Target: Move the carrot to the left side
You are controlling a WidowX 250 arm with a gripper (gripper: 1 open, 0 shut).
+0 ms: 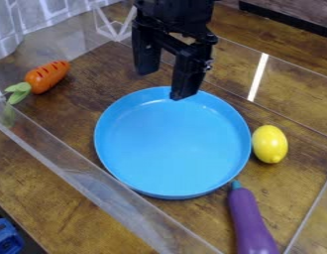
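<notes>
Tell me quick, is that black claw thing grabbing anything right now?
Tool: open, holding nothing, above the far rim of the round blue plate.

Evenly and fairly brightly lit from above, with white streaks of glare on the clear panel at right. Soft, short shadows under the blue plate and gripper. Low resolution, slightly soft throughout, no marked edge distortion.
</notes>
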